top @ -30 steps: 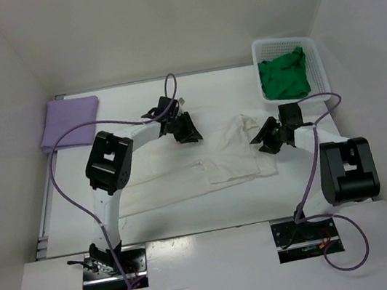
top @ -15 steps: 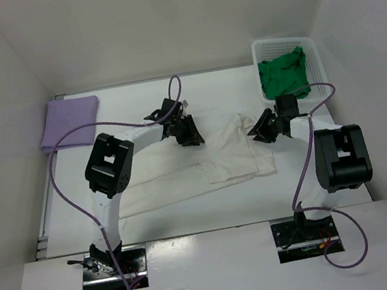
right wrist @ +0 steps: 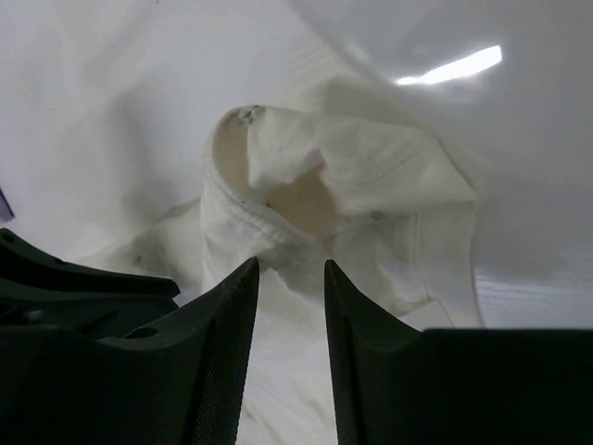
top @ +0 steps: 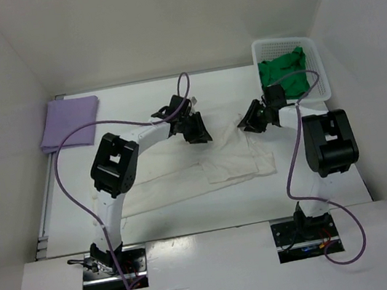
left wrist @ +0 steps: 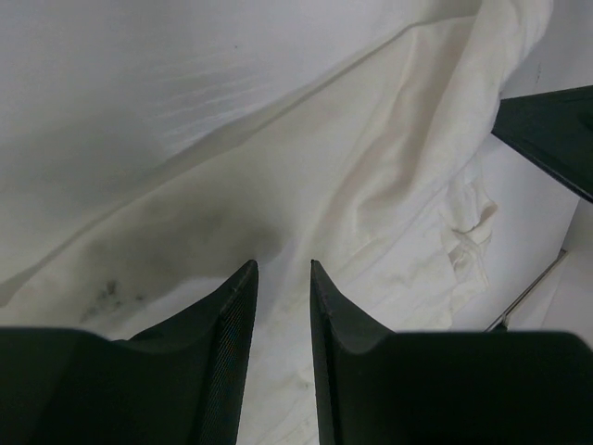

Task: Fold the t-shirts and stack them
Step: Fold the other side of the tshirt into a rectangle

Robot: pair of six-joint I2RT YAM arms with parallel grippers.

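An off-white t-shirt (top: 231,158) lies spread across the middle of the table. My left gripper (top: 197,131) stands over its upper middle part, jaws a narrow gap apart, with smooth cloth (left wrist: 306,167) showing through the gap (left wrist: 281,266). My right gripper (top: 249,121) is at the shirt's upper right, open, its fingertips (right wrist: 290,264) just short of the rumpled collar (right wrist: 278,185). A lavender t-shirt (top: 68,122) lies folded at the far left. A green t-shirt (top: 284,75) sits crumpled in the basket.
The white mesh basket (top: 318,59) stands at the back right corner, close behind the right arm. White walls enclose the table on three sides. The two grippers face each other with a short gap between them.
My right gripper has swung up and left onto the shirt's collar area, its jaws narrowing a little. The left gripper has shifted slightly to the right.
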